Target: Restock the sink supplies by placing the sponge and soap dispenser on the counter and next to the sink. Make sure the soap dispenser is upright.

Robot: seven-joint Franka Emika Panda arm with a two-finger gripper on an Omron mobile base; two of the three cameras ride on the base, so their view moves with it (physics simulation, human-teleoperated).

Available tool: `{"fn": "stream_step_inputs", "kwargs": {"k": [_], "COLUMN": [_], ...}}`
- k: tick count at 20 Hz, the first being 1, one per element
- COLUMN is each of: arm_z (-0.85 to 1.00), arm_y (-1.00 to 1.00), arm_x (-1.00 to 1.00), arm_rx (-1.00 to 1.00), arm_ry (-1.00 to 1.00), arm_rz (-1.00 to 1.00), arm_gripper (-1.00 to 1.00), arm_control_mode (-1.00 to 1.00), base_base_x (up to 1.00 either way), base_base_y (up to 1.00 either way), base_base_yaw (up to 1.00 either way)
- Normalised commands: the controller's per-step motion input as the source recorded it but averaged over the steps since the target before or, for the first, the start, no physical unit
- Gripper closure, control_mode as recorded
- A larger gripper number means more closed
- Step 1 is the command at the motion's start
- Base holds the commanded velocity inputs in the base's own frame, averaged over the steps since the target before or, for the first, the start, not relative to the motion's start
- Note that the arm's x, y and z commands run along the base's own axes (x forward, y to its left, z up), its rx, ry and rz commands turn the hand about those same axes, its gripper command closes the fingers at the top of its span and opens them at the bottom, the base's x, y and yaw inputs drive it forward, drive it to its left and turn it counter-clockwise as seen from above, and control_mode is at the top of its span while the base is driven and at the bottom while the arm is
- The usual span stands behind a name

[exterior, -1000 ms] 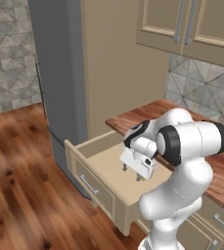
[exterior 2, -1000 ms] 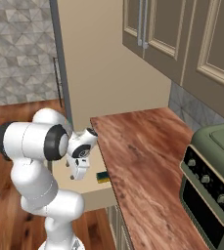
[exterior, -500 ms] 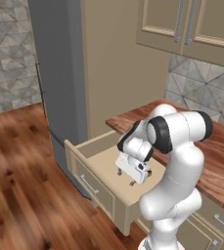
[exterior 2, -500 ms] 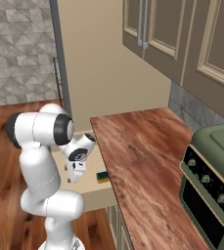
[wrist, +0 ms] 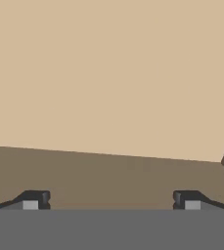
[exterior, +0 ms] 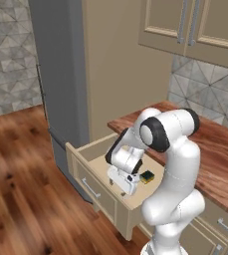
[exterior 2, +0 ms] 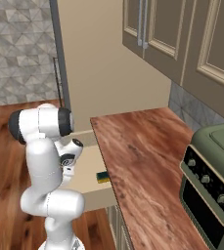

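- Kitchen corner with warm wood flooring, grey patterned wall tile and beige upper cabinets (exterior: 200, 25) overhead; a tall grey fridge (exterior: 56, 74) stands at the end of the cabinet run.
- Reddish-brown wood-grain counter (exterior 2: 143, 161) runs over beige cabinets, with an olive-green oven-like appliance (exterior 2: 213, 180) sitting on it at the right edge of the right base view.
- Below the counter's end, a beige drawer (exterior: 93, 182) stands pulled out, with a pale flat floor inside.
- Small rectangular sponge (exterior: 146, 177) with a dark green top over a yellow base lies flat in that drawer, near its back by the counter edge. Right base view shows it too (exterior 2: 102, 177), tucked just under the counter lip.
- White arm is bent down into the drawer, and its two-finger gripper (exterior: 121, 187) hangs over the drawer floor, just beside the sponge but apart from it.
- Hand view shows the dark fingertips (wrist: 35, 200) spread wide, nothing between them, looking at bare drawer floor and a darker inner wall.
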Motion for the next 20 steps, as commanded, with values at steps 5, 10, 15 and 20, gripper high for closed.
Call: {"fn": "stream_step_inputs", "kwargs": {"k": [5, 10, 15, 20], "arm_z": [-0.38, -0.25, -0.08, -0.01], "arm_y": [0.56, 0.47, 0.49, 0.56], "arm_x": [0.00, 0.00, 0.00, -0.01], "arm_rx": [-0.05, -0.01, 0.00, 0.00], "arm_ry": [0.00, 0.00, 0.01, 0.03], "arm_rz": [-0.03, -0.01, -0.01, -0.01], "arm_gripper": [-1.00, -1.00, -1.00, -1.00], "arm_control_mode": [-1.00, -1.00, -1.00, -1.00], "base_base_x": [0.00, 0.00, 0.00, 0.00], "base_base_y": [0.00, 0.00, 0.00, 0.00], "base_base_yaw": [0.00, 0.00, 0.00, 0.00]}}
